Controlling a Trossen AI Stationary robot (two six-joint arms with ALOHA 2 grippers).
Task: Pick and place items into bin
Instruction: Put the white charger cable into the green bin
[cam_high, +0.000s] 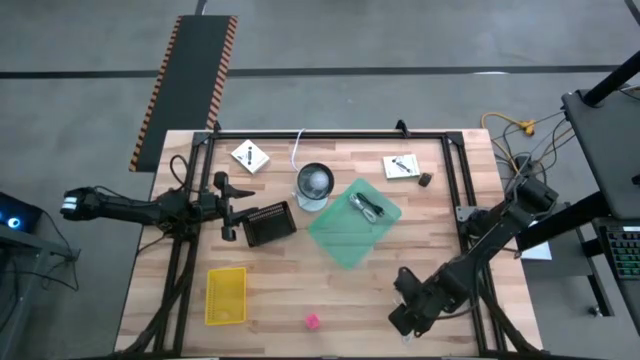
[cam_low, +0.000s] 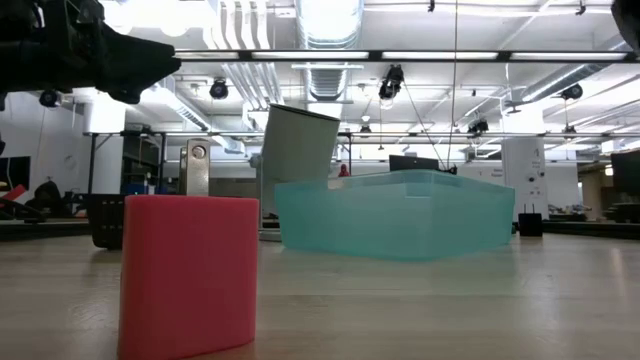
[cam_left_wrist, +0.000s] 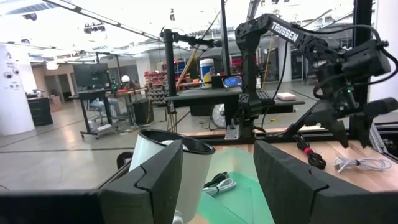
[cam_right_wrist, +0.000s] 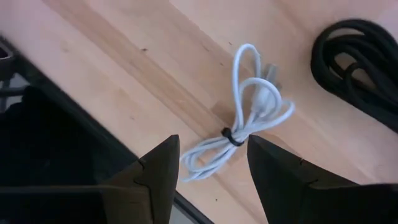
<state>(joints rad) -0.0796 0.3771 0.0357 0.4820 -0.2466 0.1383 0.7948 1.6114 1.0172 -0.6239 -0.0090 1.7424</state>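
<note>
Right gripper (cam_right_wrist: 208, 171) over the table's (cam_high: 270, 290) near right edge, fingers apart, empty, white cable (cam_right_wrist: 245, 127) on wood just beyond them, black cable (cam_right_wrist: 357, 59) beside it, left gripper (cam_left_wrist: 217, 180) open, empty, facing lamp (cam_left_wrist: 168, 171) and green bin (cam_high: 352, 223), pink item (cam_high: 312, 321) near the front edge.

Place: robotics lab/workshop | Evidence: exposed ceiling ducts (cam_low: 330, 30), concrete floor (cam_high: 400, 40), hazard-striped mat (cam_high: 190, 80), equipment benches (cam_left_wrist: 236, 99)

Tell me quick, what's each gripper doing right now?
Left gripper: fingers open, holding nothing.
Right gripper: fingers open over the white coiled cable, holding nothing.
</note>
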